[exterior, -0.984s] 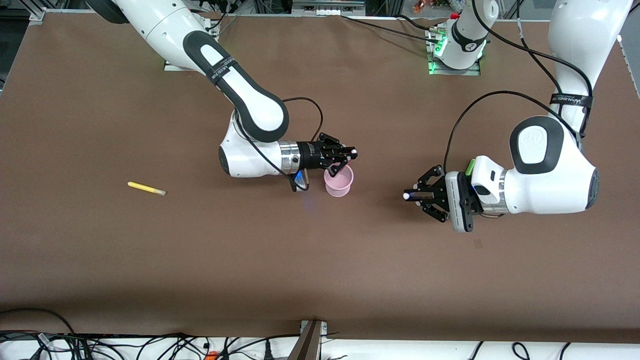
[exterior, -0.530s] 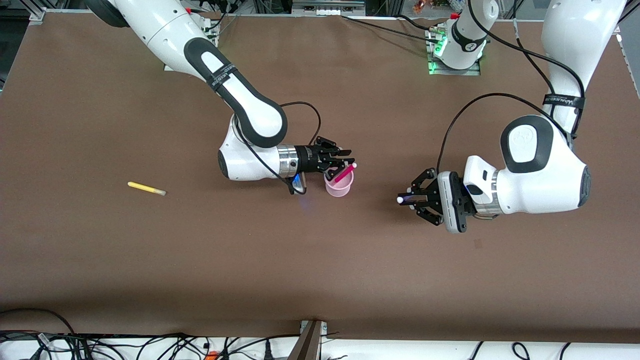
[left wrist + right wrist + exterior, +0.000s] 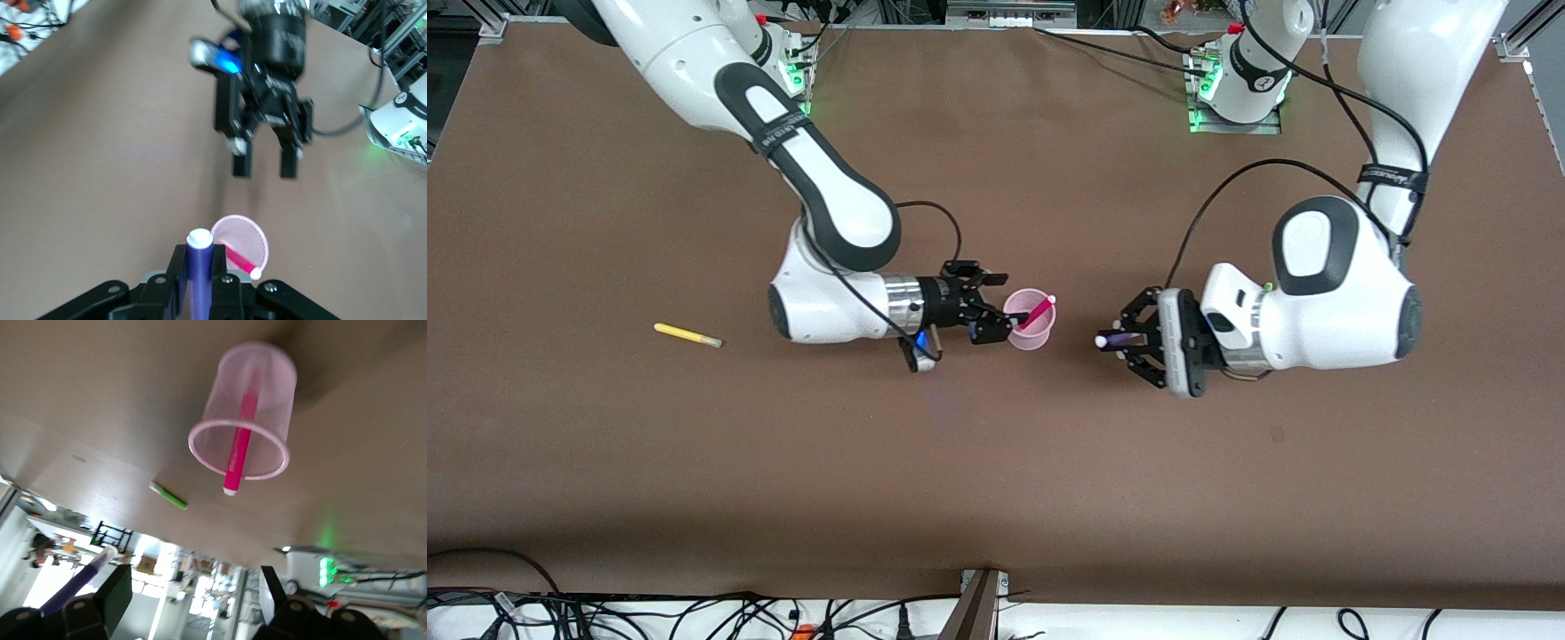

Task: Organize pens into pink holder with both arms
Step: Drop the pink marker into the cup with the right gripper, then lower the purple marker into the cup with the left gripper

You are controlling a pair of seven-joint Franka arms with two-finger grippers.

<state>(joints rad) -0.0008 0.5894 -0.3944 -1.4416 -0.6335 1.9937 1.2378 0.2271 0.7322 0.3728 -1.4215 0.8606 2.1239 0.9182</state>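
Pink holder (image 3: 1030, 322) mid-table with one magenta pen (image 3: 1039, 312) leaning in it, pale tip over the rim.

Four pens show, one of each colour: the magenta one in the cup; a dark purple pen (image 3: 1119, 340) clamped in the closed left gripper (image 3: 1129, 340), just off the holder toward the left arm's end; a yellow pen (image 3: 687, 335) lying well apart toward the right arm's end; and a light green pen (image 3: 168, 496), seen whole only in the right wrist view, apparently on the table. Two arms reach in. The right gripper (image 3: 991, 310) sits just beside the holder, jaws spread wide and holding nothing.
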